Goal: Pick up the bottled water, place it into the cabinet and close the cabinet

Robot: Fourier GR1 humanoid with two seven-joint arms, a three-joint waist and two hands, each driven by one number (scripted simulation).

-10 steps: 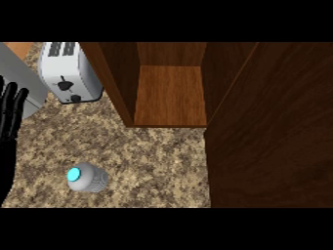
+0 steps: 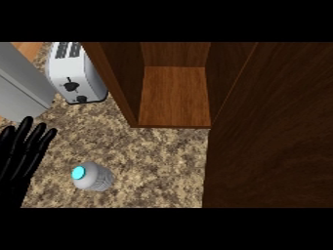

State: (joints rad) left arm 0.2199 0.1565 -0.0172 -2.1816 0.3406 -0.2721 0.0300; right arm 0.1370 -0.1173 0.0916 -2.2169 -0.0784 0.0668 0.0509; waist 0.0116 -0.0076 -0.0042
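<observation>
The bottled water (image 2: 92,177) stands upright on the speckled counter (image 2: 161,156), a grey bottle seen from above with a cyan cap. My left hand (image 2: 11,158) is at the left edge, open with straight fingers pointing up, a short gap to the left of the bottle and not touching it. The wooden cabinet (image 2: 175,95) stands open beyond the bottle, its shelf bare. Its door (image 2: 280,132) fills the right side of the view. My right hand does not show.
A white toaster (image 2: 73,78) sits at the back left, beside the cabinet's left wall. A grey panel (image 2: 10,90) runs along the far left. The counter runs on below the bottle.
My left hand has come lower and to the right, closer to the bottle. The bottle, toaster and cabinet have stayed where they were.
</observation>
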